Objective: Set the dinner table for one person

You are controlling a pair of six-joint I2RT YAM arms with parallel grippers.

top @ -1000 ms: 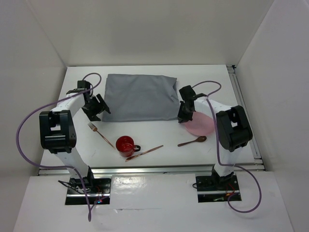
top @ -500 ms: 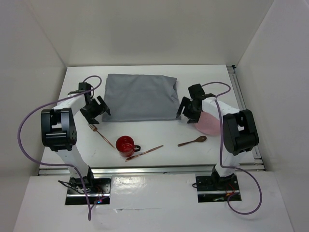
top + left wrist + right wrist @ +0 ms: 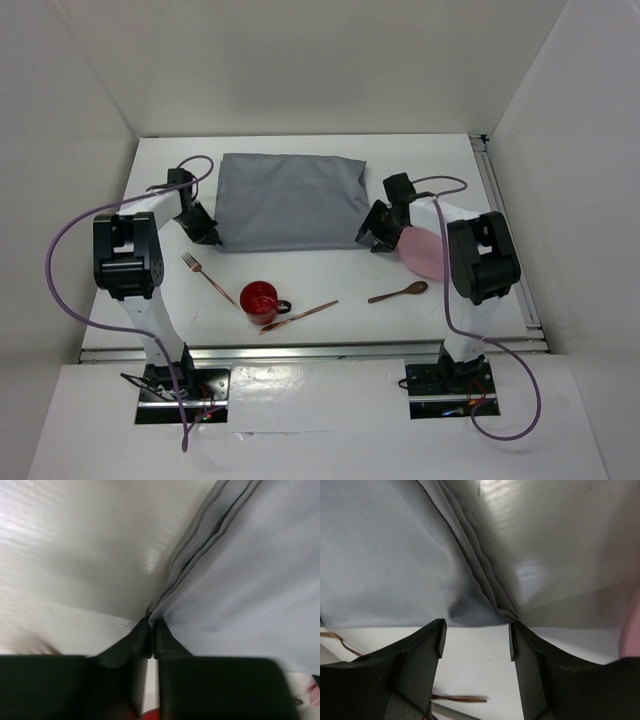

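While placemat (image 3: 240, 580) lies rumpled on tabletop (image 3: 75, 555) beneath, left gripper (image 3: 151, 625) pinches nearly shut on corner at its tips. Right gripper (image 3: 476, 630), open and empty, straddles other near corner, likely for two-handed straightening.

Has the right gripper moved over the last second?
Yes. The right gripper has shifted left, off the pink plate's edge to the grey placemat's near right corner.

Dinner table (image 3: 330, 150): grey placemat (image 3: 290, 200), pink plate (image 3: 428, 258), red mug (image 3: 260, 300), fork (image 3: 205, 275), spoon (image 3: 398, 293).
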